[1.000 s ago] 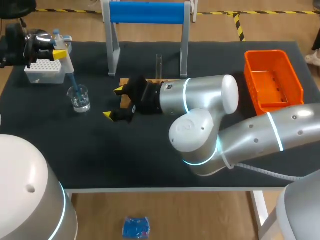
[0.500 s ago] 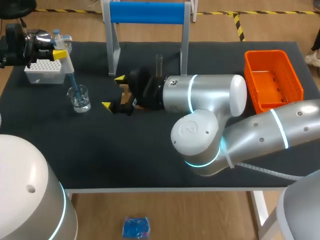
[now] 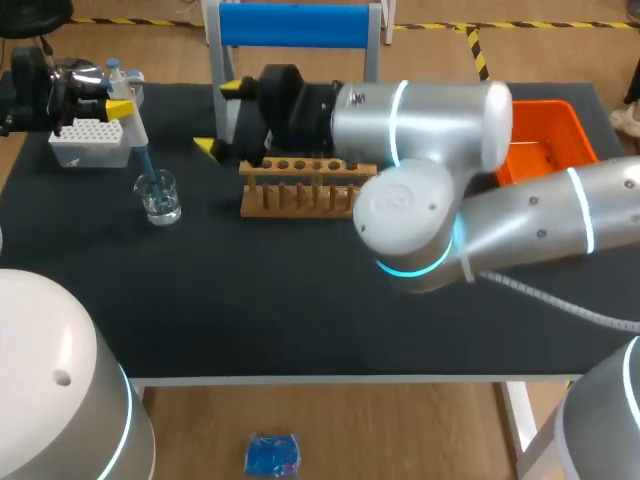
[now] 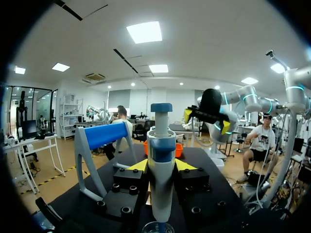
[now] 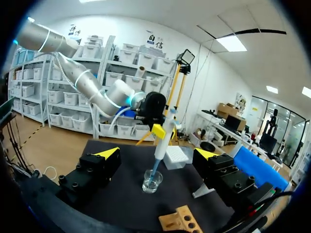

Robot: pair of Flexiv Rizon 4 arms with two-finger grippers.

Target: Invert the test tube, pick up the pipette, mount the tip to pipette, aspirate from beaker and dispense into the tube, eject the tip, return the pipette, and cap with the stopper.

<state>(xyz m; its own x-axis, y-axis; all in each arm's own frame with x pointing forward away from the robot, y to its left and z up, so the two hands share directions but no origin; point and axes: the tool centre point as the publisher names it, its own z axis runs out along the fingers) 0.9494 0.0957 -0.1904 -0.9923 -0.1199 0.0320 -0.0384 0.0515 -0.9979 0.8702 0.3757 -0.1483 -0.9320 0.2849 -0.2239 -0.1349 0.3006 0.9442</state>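
The pipette (image 4: 160, 189) is in hand: the left gripper (image 4: 160, 166) has its fingers closed on the barrel from both sides and holds it upright at the far left of the worktop (image 3: 250, 290), just in front of the tip box (image 3: 90, 140). A blue tip (image 3: 148, 168) is mounted on it, with its lower end down inside the beaker (image 3: 159, 197), which holds clear liquid. So picking up the pipette and mounting the tip look finished, and I judge the step in hand to be aspirating from the beaker. Whether any liquid has been drawn up cannot be told from here. The right gripper (image 3: 219, 118) hangs with its fingers wide apart and nothing between them, above the left end of the wooden rack (image 3: 300, 186) and well apart from the beaker. The test tube is hidden behind the right arm, so whether it has been inverted cannot be told — and no stopper shows in any view. Left to do, as I read it: carry the pipette to the tube and dispense, eject the tip, return the pipette — probably to the blue-barred stand (image 3: 295, 24) at the back — and cap the tube with the stopper.
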